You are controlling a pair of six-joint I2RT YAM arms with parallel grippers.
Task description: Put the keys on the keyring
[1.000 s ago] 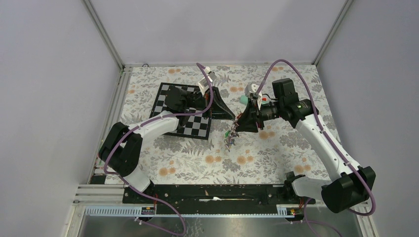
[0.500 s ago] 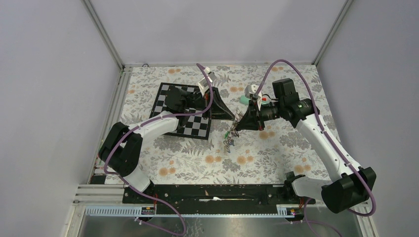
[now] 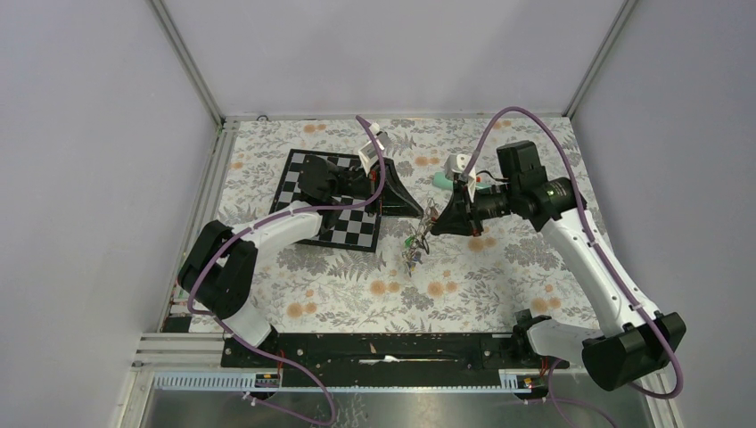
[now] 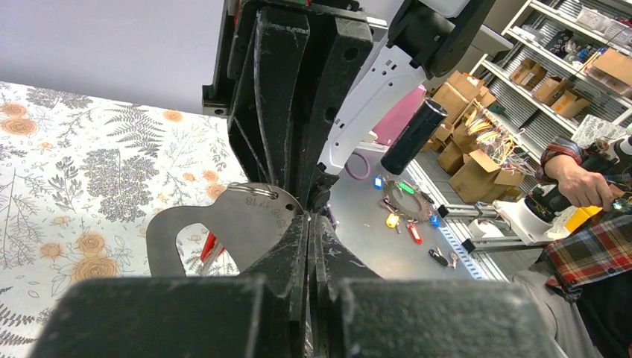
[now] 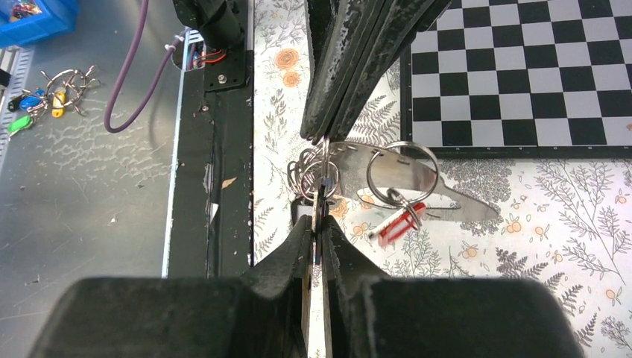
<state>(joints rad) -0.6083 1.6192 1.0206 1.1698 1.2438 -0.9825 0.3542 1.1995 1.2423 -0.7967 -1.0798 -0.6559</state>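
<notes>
My left gripper [image 3: 417, 212] and right gripper [image 3: 436, 220] meet tip to tip above the table's middle. In the left wrist view the left gripper [image 4: 309, 218] is shut on the keyring [image 4: 223, 220], a flat grey loop with an oval opening. A red tag shows through that opening. In the right wrist view the right gripper [image 5: 319, 220] is shut on a thin key held edge-on, just below a cluster of small split rings [image 5: 309, 173]. The keyring [image 5: 447, 198] lies to the right, with a red-tagged key [image 5: 399, 224] on a ring. More keys [image 3: 413, 254] dangle below the grippers.
A chessboard [image 3: 352, 232] lies under the left arm. A teal tube [image 3: 439, 181] lies behind the right gripper. Spare tagged keys [image 5: 45, 93] and a blue bin [image 5: 30, 15] sit on the grey bench past the black front rail [image 5: 216, 149].
The right arm has shifted a little to the right, drawing its gripper slightly away. The dangling keys moved little. The left arm has stayed still.
</notes>
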